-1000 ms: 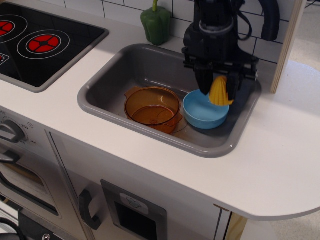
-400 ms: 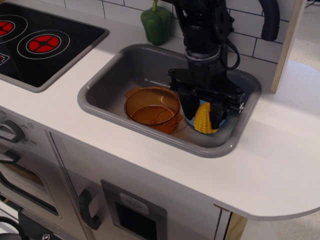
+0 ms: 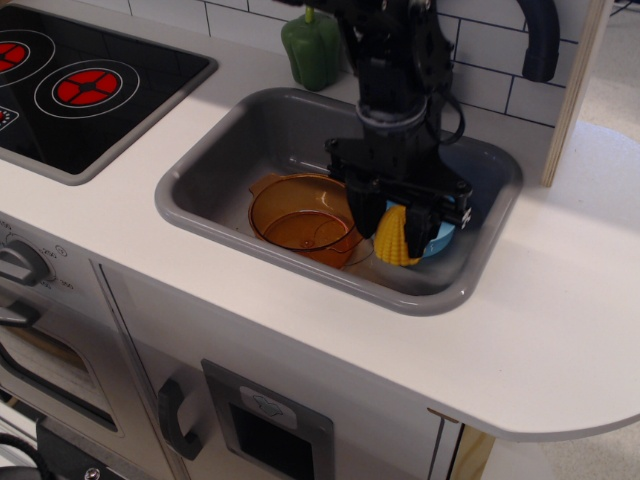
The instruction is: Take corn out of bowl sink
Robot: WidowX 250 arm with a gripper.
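My black gripper (image 3: 395, 232) is shut on the yellow corn (image 3: 394, 240) and holds it low inside the grey sink (image 3: 230, 140), at the front edge of the light-blue bowl (image 3: 441, 238). The corn hangs with its wide end down, between the bowl and the orange pot. The gripper and arm hide most of the bowl; only a sliver of its right rim shows.
A transparent orange pot (image 3: 305, 215) with handles sits in the sink just left of the corn. A green toy pepper (image 3: 312, 50) stands on the counter behind the sink. A black stove top (image 3: 80, 85) lies at the left. A black faucet (image 3: 540, 40) is at the back right.
The gripper has carried the corn down and to the left, from above the bowl's right side to low in the sink at the bowl's front left.
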